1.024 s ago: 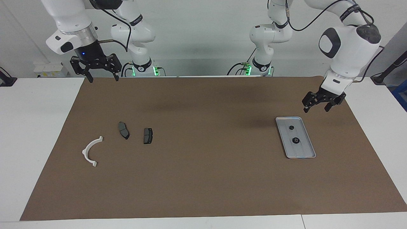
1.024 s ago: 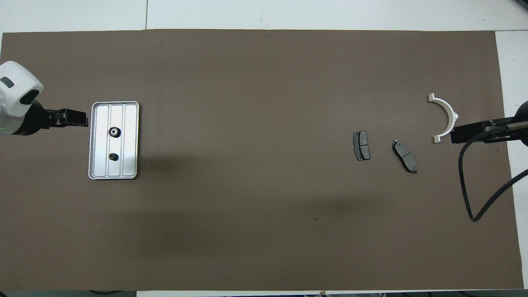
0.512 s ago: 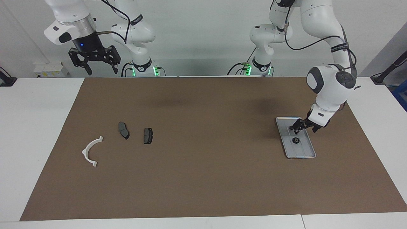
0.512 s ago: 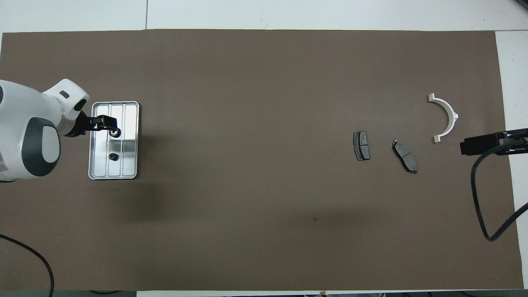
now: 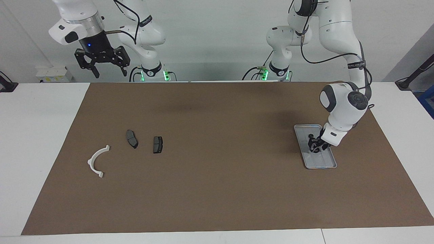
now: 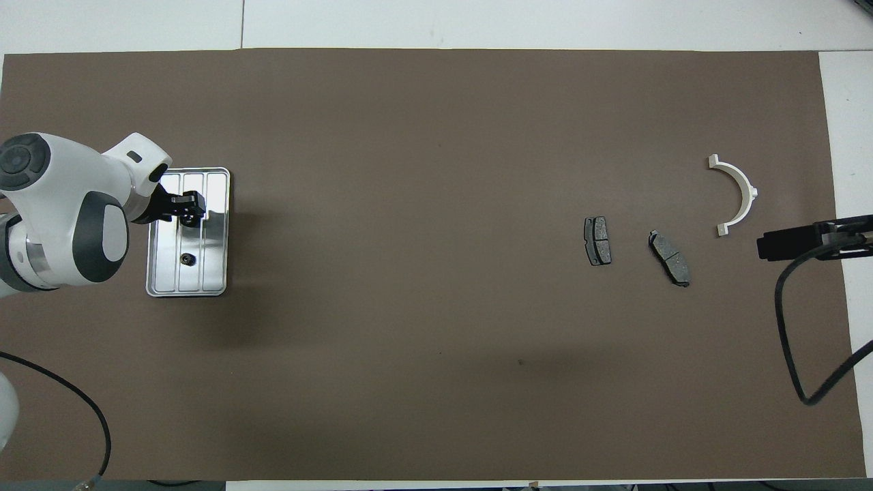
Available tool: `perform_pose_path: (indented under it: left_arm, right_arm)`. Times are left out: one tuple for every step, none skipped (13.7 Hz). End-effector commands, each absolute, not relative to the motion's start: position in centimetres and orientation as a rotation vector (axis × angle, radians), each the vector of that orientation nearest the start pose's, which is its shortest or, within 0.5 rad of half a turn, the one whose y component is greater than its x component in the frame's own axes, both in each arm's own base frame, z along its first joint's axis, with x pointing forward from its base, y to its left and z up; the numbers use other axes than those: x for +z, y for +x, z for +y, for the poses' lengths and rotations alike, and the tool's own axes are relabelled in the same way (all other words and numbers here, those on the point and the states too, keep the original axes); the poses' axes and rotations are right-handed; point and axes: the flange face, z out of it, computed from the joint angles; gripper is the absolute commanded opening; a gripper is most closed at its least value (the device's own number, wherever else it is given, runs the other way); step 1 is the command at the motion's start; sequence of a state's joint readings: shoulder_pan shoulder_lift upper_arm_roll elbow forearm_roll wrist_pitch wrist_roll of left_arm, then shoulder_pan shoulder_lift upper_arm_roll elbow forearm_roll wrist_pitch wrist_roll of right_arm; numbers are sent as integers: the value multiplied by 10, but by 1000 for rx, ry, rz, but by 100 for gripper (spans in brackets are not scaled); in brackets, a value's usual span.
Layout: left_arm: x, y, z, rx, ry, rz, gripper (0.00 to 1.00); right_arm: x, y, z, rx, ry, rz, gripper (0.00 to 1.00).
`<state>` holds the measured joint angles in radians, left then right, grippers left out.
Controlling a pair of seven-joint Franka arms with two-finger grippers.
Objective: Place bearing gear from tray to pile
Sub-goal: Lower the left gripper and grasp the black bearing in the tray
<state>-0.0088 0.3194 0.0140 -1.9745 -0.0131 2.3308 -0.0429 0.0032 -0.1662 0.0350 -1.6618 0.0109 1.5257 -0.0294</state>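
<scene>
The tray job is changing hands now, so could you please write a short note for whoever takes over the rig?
Left end effector: down in the tray, at the gear farther from the robots; grip cannot be told.
Right end effector: open, waiting in the air at its own end of the table.
A second small gear lies in the tray.
Pile: white bracket and two brake pads, no gear there.
Left: lift, carry, place.

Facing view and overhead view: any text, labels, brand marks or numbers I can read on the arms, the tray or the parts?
None can be read.
Dark band on the left arm's forearm: light lettering, too small to read.
Dark band on the right arm: the same, unreadable.
Tray, brake pads, white bracket: no markings visible.
</scene>
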Motion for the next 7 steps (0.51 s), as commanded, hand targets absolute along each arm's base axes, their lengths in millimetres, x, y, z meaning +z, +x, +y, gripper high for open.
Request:
perform_pose_path:
  left_arm:
    - [307, 615, 4, -65, -3135, -106, 57]
    - [304, 613, 2, -58, -3136, -101, 57]
    - [304, 613, 2, -58, -3136, -101, 57]
    - [303, 613, 0, -53, -3136, -96, 57]
    - [302, 612, 0, -53, -3136, -99, 56]
    - [301, 612, 0, -58, -3136, -99, 56]
    - [300, 611, 0, -58, -3136, -99, 56]
  right_arm:
    - [671, 491, 23, -53, -3110, -130, 100]
    - [670, 490, 23, -45, -3109, -123, 100]
    - [670, 490, 23, -45, -3109, -123, 100]
    - [670, 490, 22, -45, -3109, -120, 100]
    - [670, 491, 20, -50, -3107, -113, 100]
    - [670, 490, 20, -48, -3108, -116, 100]
    - [670, 491, 20, -50, -3108, -113, 100]
